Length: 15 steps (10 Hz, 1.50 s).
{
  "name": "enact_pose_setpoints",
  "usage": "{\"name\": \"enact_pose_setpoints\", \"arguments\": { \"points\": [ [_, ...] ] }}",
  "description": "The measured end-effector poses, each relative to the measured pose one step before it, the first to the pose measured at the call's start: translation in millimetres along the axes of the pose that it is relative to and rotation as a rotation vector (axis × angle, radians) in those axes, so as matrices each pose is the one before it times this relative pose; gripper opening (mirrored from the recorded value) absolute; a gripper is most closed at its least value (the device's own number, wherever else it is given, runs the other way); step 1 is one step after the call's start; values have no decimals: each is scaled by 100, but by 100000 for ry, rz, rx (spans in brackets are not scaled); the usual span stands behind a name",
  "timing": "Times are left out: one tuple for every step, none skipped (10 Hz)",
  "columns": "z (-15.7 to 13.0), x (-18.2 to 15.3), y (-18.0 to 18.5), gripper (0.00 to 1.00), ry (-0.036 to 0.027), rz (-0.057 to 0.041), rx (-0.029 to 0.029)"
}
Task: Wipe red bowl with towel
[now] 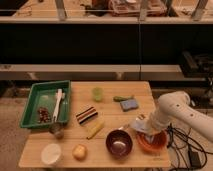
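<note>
The red bowl (pixel 151 142) stands near the table's front right corner, orange-red and partly covered by my arm. My gripper (pixel 145 128) comes in from the right on the white arm and hangs over the bowl's left rear rim. It is shut on the towel (pixel 138 123), a crumpled pale blue-grey cloth that sticks out to the left of the fingers, just above the rim. The far side of the bowl's inside is hidden behind the gripper.
A dark maroon bowl (pixel 119 142) sits right beside the red bowl on its left. Behind are a blue sponge (pixel 129 104), a green cup (pixel 97 93), a striped block (pixel 86 115) and a yellow item (pixel 95 129). At the left are a green tray (pixel 33 102), a white cup (pixel 51 154) and a yellow fruit (pixel 79 151).
</note>
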Motion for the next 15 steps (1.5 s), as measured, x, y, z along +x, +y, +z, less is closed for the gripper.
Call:
{"name": "enact_pose_setpoints", "arguments": {
  "points": [
    [-83, -649, 694, 0, -855, 140, -608],
    [-194, -28, 877, 0, -333, 833, -448],
    [-277, 353, 947, 0, 89, 1181, -547],
    [-541, 787, 1104, 0, 384, 1306, -269],
    [-961, 1432, 998, 0, 1079, 2182, 704],
    [-737, 1433, 499, 0, 1545, 2369, 1027],
    [-485, 916, 59, 0, 1135, 1470, 931],
    [-212, 769, -67, 0, 1231, 1327, 716],
    [-174, 490, -694, 0, 842, 759, 1249],
    [156, 140, -1053, 0, 349, -81, 872],
    [483, -279, -958, 0, -343, -719, 403],
    [988, -453, -641, 0, -617, -835, -156],
    [827, -568, -417, 0, -641, -1054, -299],
    [606, -712, -310, 0, -969, -1226, -357],
    [431, -971, -188, 0, -1371, -1990, -509]
  ]
}}
